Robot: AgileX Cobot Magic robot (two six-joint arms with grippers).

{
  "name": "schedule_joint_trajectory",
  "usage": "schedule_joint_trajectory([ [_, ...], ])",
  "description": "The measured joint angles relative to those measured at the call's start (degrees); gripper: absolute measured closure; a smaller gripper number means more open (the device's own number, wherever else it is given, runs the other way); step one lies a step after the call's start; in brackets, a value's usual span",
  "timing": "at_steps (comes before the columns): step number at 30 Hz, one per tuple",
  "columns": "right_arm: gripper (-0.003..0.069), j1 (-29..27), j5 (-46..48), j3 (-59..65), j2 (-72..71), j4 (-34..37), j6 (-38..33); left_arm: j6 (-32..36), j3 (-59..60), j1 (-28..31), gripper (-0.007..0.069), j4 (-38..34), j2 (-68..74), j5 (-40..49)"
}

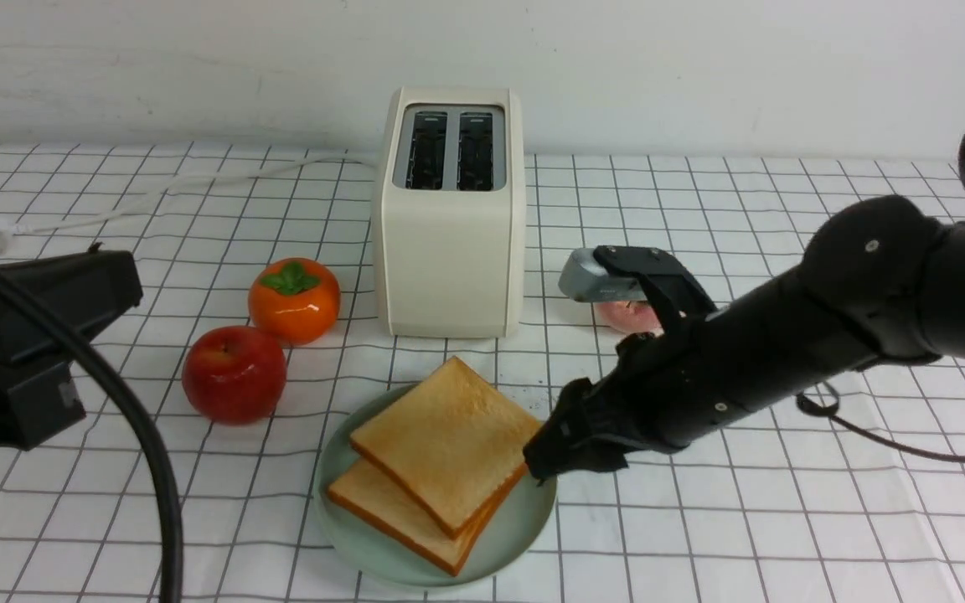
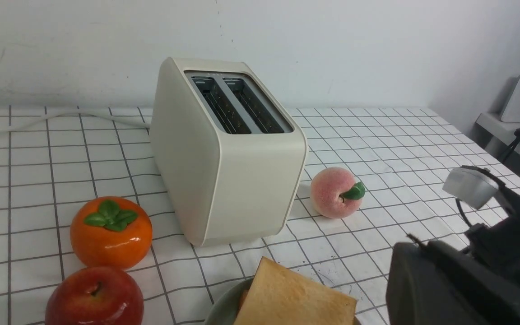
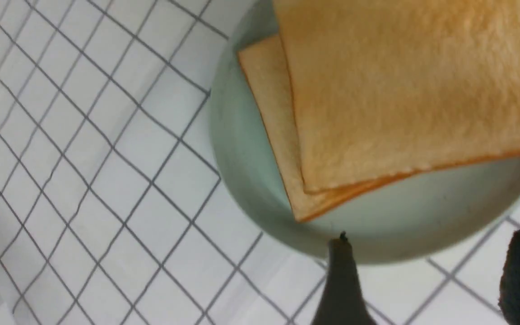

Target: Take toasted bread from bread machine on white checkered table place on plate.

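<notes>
The toasted bread [image 1: 441,444] lies as two slices stacked flat on the plate [image 1: 524,515], the upper slice turned a little off the lower, so the lower one's corner and crust edge stick out beneath it.

At the far left of the front view the left arm [image 1: 30,352] is held well above the white checkered table [image 1: 784,519]. Its fingers are closed, with nothing between them. Behind it the white cord [image 1: 156,197] trails across the cloth to the bread machine [image 1: 449,243].

A red apple [image 1: 234,374] sits next, with an orange persimmon [image 1: 294,300] just behind it, close to the bread machine's left side. The bread machine stands upright, and the front and left wrist views show both slots empty. The plate is on the cloth in front of it, apart from it.

A peach [image 2: 334,192] lies just off the bread machine's right corner. The left wrist view shows it whole, while in the front view the right arm hides most of it.

The right gripper [image 1: 537,461] reaches in from the right, its tip at the upper slice's right corner. The right wrist view shows its fingers [image 3: 341,280], which are spread wide beyond the plate's rim, with nothing between them.
</notes>
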Motion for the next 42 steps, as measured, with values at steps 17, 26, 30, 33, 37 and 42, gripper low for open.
schedule_joint_trajectory([
  [17, 0.0674, 0.0, 27.89, -11.45, -23.44, -35.16, 34.51, 0.0, 0.0, -0.27, 0.0638, 0.0, -0.86, 1.41],
  [26, 0.0666, 0.0, 29.13, -0.47, -46.89, -46.5, 47.15, -0.25, 2.02, -4.94, 0.0638, 4.08, -14.1, 4.79],
  [30, 0.0665, 0.0, 29.7, 9.48, -59.02, -47.63, 51.34, -0.3, 8.14, -4.94, 0.0638, 4.15, -22.72, 5.06],
  [33, 0.0662, 0.0, 29.82, 14.28, -64.34, -47.64, 52.75, -0.31, 11.83, -4.94, 0.0638, 4.15, -25.87, 4.18],
  [37, 0.0659, 0.0, 27.15, 22.73, -73.76, -47.71, 55.11, -0.42, 18.71, -4.94, 0.0638, 4.15, -28.63, 0.47],
  [42, 0.0658, 0.0, 24.23, 28.24, -79.66, -47.78, 55.22, -0.42, 23.67, -4.94, 0.0638, 4.15, -28.69, -0.37],
])
